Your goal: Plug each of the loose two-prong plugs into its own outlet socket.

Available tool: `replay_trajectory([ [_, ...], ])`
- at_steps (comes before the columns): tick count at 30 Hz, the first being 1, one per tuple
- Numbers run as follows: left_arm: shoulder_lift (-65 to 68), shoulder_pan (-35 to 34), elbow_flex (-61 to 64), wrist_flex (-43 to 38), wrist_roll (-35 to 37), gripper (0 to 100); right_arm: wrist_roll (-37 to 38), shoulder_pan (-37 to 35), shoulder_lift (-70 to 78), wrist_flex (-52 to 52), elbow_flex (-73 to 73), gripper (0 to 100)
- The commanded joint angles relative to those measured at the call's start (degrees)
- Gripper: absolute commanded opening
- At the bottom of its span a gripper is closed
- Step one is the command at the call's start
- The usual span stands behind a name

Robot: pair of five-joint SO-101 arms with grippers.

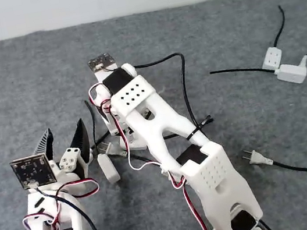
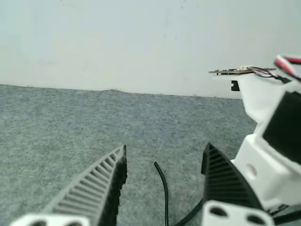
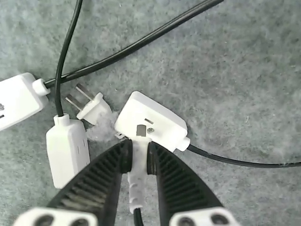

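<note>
My right gripper (image 3: 138, 147) is shut on a white two-prong plug (image 3: 135, 179), whose front end meets the near edge of a white outlet socket (image 3: 150, 125) on the carpet. Beside them lie a loose white plug (image 3: 94, 106) with both prongs bare and a second white socket (image 3: 68, 150) on a black cable. My left gripper (image 2: 165, 148) hovers open over the carpet with nothing between its fingers (image 1: 80, 136), close beside the right arm (image 1: 140, 105). Another loose plug (image 1: 258, 158) lies at the right on its black cable.
Two more white socket blocks (image 1: 272, 58) (image 1: 292, 73) sit at the far right with black cables running off. A black cable (image 1: 185, 95) loops around the right arm. Another white block (image 3: 16, 101) lies by the plugs. Grey carpet (image 1: 19, 84) covers the table.
</note>
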Motion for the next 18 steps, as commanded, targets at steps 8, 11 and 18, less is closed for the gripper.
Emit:
replay_trajectory([
  [8, -0.6, 0.0, -0.9, -1.7, 0.8, 26, -0.6, -0.4, -0.2, -0.6, -2.3, 0.8],
  [11, -0.6, 0.0, -0.9, -1.7, 0.8, 26, -0.6, -0.4, -0.1, -0.6, -2.3, 0.8],
  [18, -0.6, 0.0, -0.9, -1.7, 0.8, 26, -0.6, -0.2, 4.1, -1.4, -2.5, 0.8],
])
